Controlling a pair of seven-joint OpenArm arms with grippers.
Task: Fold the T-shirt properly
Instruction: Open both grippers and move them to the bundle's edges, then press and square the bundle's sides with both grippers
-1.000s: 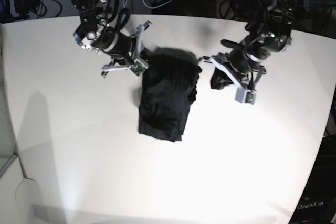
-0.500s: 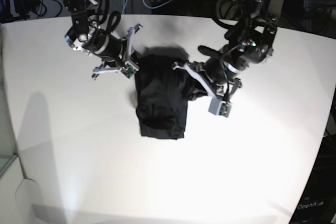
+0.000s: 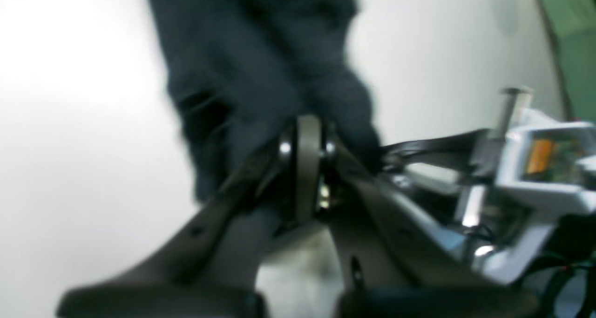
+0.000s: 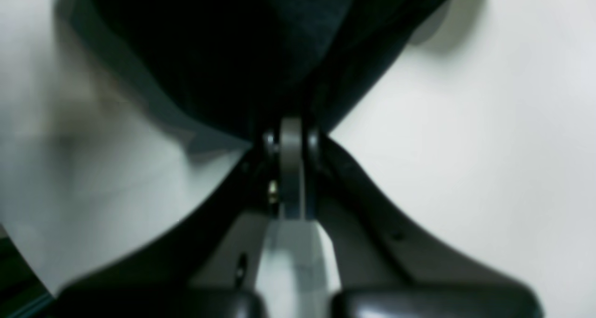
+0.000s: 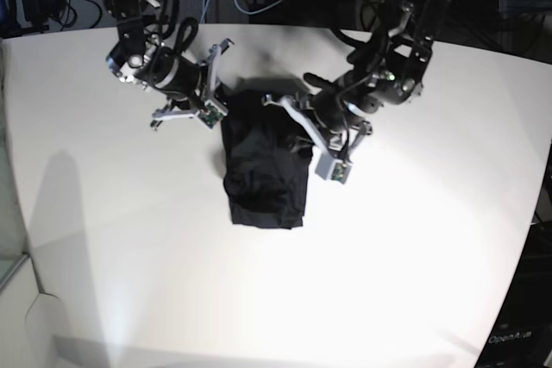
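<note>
Counter (image 5: 414, 247) white, wide, mostly bare. T-shirt (image 5: 263, 174) lies near its far middle as a narrow dark bundle, long axis running toward the camera, near end free. Right gripper (image 5: 216, 96) sits at the T-shirt's far-left corner, fingers closed on cloth. Left gripper (image 5: 306, 122) sits over its far-right edge, fingers pinched shut, fabric bunched around them. Risk, as judged: thin slippery fabric could slide out of either pinch, or uneven pulls could skew the bundle and leave a crooked fold.
</note>
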